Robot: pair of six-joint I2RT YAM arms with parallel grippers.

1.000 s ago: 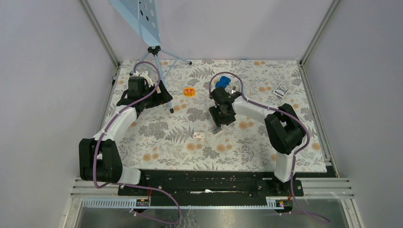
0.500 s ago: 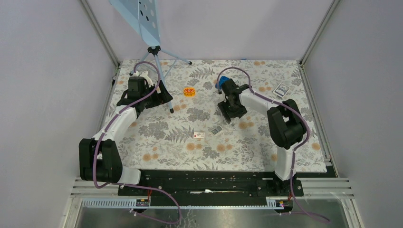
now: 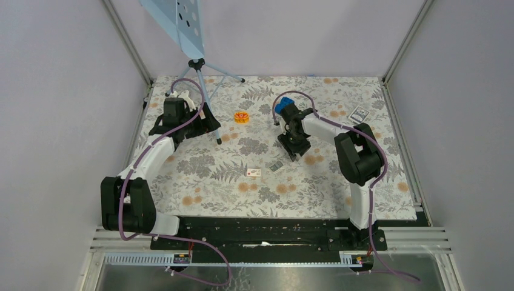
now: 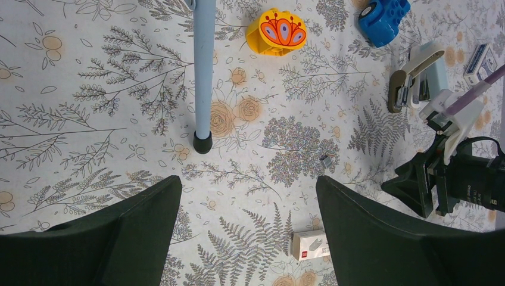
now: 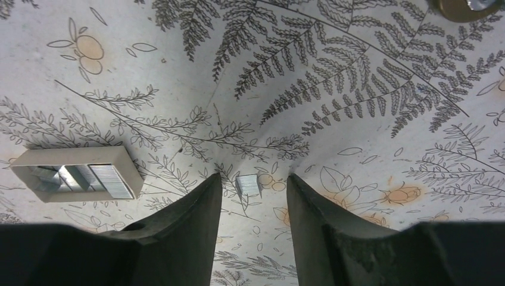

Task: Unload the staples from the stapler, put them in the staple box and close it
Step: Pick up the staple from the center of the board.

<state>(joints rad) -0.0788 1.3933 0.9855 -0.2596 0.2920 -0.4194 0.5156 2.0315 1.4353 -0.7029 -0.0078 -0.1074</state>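
- Staples (image 5: 248, 186) lie loose on the surface, lower centre of the right wrist view, between the right hand's (image 5: 254, 177) parted fingers, touching neither.
- Left hand (image 4: 245, 190) spread wide, empty.
- Judged: lift right hand straight up, fingers apart, so the strip isn't dragged.

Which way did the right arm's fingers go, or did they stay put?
Yes, they moved: the right fingers slid right, away from the small white box.
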